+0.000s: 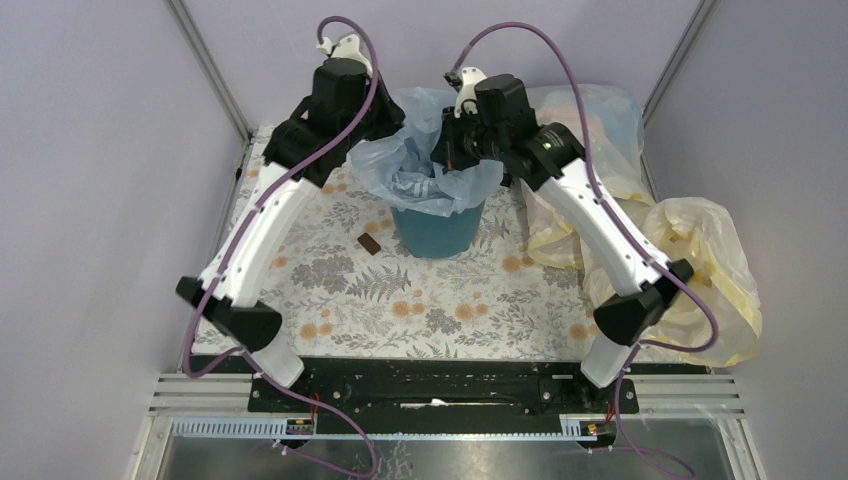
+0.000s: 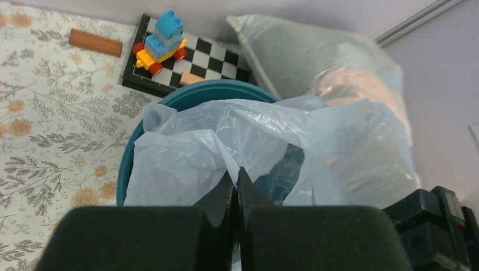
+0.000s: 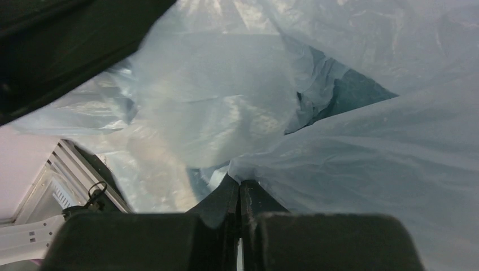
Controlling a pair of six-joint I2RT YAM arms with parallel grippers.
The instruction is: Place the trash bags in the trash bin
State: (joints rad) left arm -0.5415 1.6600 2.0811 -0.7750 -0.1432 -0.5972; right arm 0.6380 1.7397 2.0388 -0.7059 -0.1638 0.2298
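The teal trash bin (image 1: 437, 232) stands on the flowered cloth between my arms. The thin light-blue trash bag (image 1: 415, 165) sits in its mouth, its edges spread above and over the rim. My left gripper (image 1: 390, 128) is at the bin's back left; in the left wrist view it (image 2: 236, 173) is shut on a fold of the bag (image 2: 186, 149) above the bin rim (image 2: 195, 93). My right gripper (image 1: 447, 150) is at the back right; in the right wrist view it (image 3: 239, 184) is shut on the bag's edge (image 3: 367, 169), with the teal bin inside (image 3: 353, 90) showing through the opening.
A large stuffed whitish bag (image 1: 590, 115) lies behind the bin to the right, and a bulky pale-yellow bag (image 1: 710, 270) lies at the right edge. A small brown block (image 1: 369, 244) lies left of the bin. A checkerboard (image 2: 217, 53) with a toy car (image 2: 161, 42) and a wooden block (image 2: 95, 42) lie beyond.
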